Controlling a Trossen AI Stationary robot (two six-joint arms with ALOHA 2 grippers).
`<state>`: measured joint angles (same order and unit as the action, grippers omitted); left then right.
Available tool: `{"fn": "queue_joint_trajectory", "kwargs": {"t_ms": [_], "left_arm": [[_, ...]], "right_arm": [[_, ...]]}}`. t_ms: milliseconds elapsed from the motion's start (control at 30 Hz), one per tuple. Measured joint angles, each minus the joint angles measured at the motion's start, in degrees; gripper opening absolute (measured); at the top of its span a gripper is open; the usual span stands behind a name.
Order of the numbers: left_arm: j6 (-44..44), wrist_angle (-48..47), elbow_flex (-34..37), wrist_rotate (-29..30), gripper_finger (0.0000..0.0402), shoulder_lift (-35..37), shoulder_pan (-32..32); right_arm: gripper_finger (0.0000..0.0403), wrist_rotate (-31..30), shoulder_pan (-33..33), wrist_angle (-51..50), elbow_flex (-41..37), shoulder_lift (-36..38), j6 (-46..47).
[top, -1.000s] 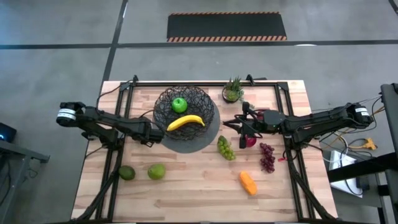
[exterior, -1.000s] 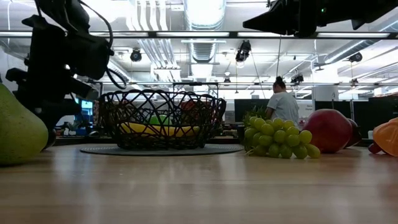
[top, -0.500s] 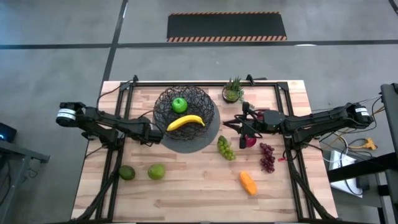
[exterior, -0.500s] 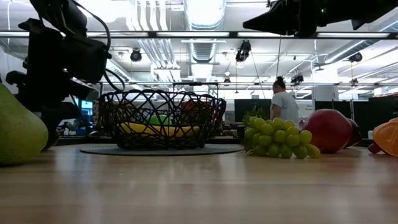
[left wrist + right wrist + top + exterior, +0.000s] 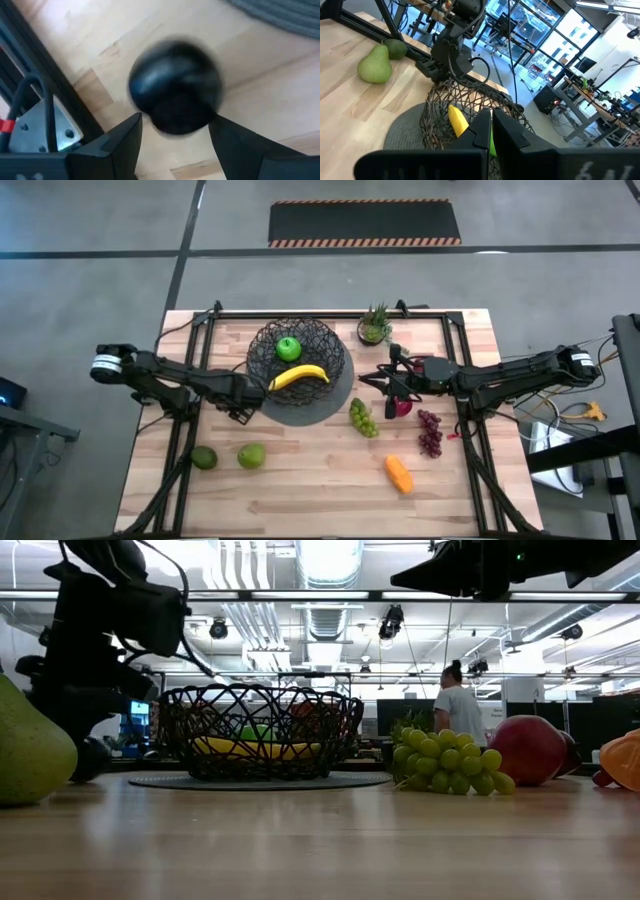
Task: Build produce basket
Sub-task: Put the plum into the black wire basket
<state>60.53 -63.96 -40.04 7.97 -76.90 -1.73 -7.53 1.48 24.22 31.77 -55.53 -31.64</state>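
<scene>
Basket (image 5: 297,356) sits on its mat at table centre-back, banana (image 5: 299,376) and apple (image 5: 288,348) in it. Potted plant (image 5: 375,326) just right of it. My left gripper (image 5: 243,402) beside the basket's left; pear (image 5: 204,458) and lime (image 5: 251,455) in front. Grapes (image 5: 363,418) right-front.

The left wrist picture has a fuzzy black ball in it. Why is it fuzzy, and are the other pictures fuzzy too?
Left wrist view: the dark round object is smeared, blurred beyond telling what it is. Low view: the pear at the edge looks soft, the basket sharper, ceiling lights glaring. High view: evenly lit.
</scene>
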Motion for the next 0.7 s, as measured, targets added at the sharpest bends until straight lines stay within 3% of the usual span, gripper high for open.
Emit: {"fn": "queue_joint_trajectory", "kwargs": {"t_ms": [367,700], "left_arm": [[-2.4,-0.7,-1.8,2.1,0.0212,1.0,0.1],[-7.5,1.9,-3.4,9.7,0.0212,7.2,0.1]], "right_arm": [[0.0009,0.0,0.0,-0.4,0.0,0.0,0.0],[0.0009,0.0,0.0,-0.4,0.0,0.0,0.1]]}}
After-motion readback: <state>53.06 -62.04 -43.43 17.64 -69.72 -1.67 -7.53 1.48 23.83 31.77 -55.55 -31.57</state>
